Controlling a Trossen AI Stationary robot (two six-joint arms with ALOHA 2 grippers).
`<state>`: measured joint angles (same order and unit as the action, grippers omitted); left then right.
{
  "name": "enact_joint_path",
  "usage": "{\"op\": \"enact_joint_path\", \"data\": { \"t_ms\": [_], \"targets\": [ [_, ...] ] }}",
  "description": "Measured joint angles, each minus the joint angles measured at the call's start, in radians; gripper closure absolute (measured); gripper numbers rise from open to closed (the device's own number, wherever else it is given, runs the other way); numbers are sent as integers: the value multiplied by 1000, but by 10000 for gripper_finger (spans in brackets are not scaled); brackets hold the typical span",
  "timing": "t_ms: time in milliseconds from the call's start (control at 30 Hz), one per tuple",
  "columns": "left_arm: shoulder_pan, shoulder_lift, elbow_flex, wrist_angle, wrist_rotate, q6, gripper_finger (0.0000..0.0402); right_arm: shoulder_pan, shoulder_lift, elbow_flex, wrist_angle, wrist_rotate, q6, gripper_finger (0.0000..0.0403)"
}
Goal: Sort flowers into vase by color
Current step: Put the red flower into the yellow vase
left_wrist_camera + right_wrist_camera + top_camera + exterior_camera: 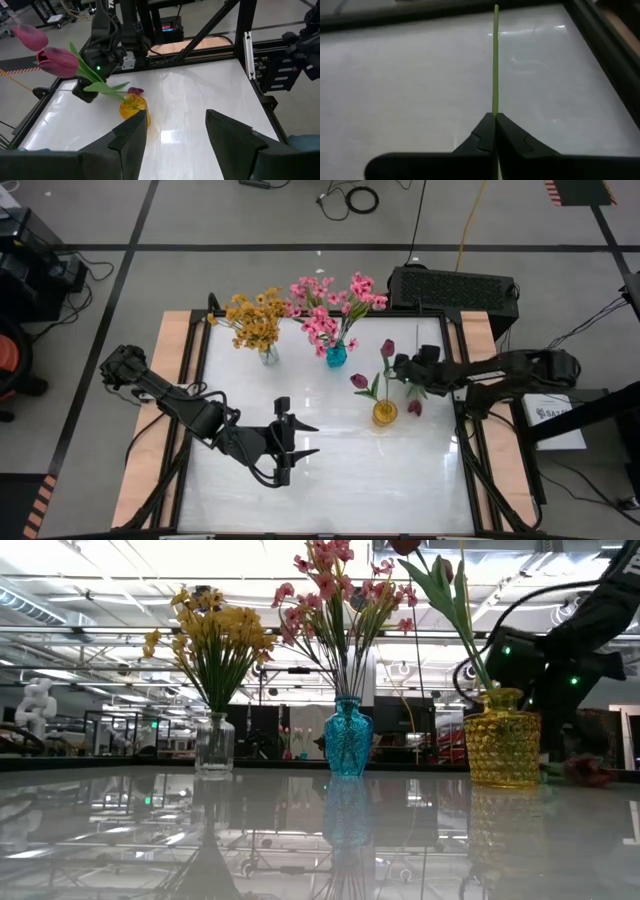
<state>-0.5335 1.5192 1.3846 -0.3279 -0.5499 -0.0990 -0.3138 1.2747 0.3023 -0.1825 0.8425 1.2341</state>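
A thin green tulip stem (495, 60) is sitting pinched between the right gripper's (495, 120) closed fingers, just right of the yellow vase (385, 413); a tulip bud (415, 408) is lying beside it; two tulips (387, 348) are standing inside. Three vases are lining the glossy white table (330, 480); the low view is showing a workshop behind. The left gripper (308, 439) is hovering near-left, jaws apart, empty.

Three vases stand in a row: clear (214, 745), blue (349, 737), yellow (502, 737), each holding flowers.
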Motion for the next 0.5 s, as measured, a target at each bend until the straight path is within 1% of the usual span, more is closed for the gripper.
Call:
{"op": "enact_joint_path", "data": {
  "t_ms": [267,367,500],
  "targets": [
    [0,0,0,-5,0,0,192,2,-188,0,-38,16,-96,403],
    [0,0,0,-5,0,0,192,7,-274,1,-36,19,-157,403],
    [0,0,0,-5,0,0,192,38,-402,8,-43,53,-236,402]
  ]
}}
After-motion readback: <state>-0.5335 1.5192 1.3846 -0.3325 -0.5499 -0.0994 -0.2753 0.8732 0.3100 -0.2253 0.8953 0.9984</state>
